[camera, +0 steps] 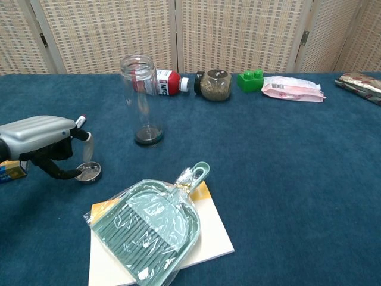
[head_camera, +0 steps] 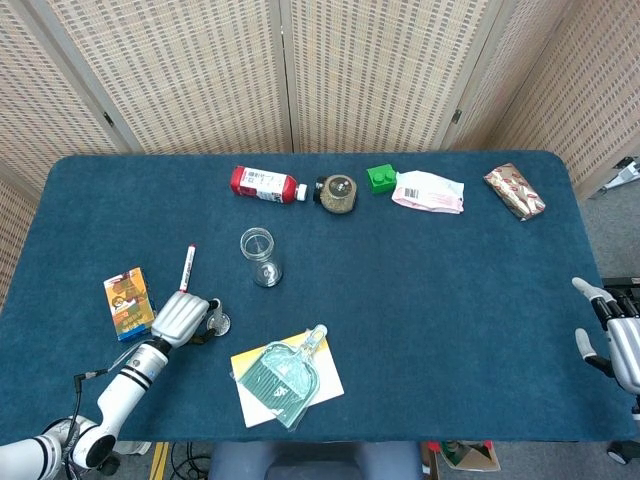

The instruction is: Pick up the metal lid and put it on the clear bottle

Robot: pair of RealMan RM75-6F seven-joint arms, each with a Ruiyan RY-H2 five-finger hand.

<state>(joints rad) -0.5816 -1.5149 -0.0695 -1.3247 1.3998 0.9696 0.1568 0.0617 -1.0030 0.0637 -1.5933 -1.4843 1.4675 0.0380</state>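
- Reaching over the blue table [head_camera: 420, 300], the left hand [camera: 38, 140] is just left of the metal lid [camera: 89, 172], fingers [camera: 59, 173] curled down around it; whether they grasp it cannot be told.
- The lid lies flat on the cloth, near the dustpan [camera: 152, 229].
- The clear bottle [camera: 140, 98] stands upright and uncapped behind it.
- The right hand [head_camera: 612, 335] hangs out past the table's right edge, fingers spread, holding nothing.

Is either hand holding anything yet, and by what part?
Nothing held. The left hand has fingers at the metal lid, which lies on the table; the right hand is empty.
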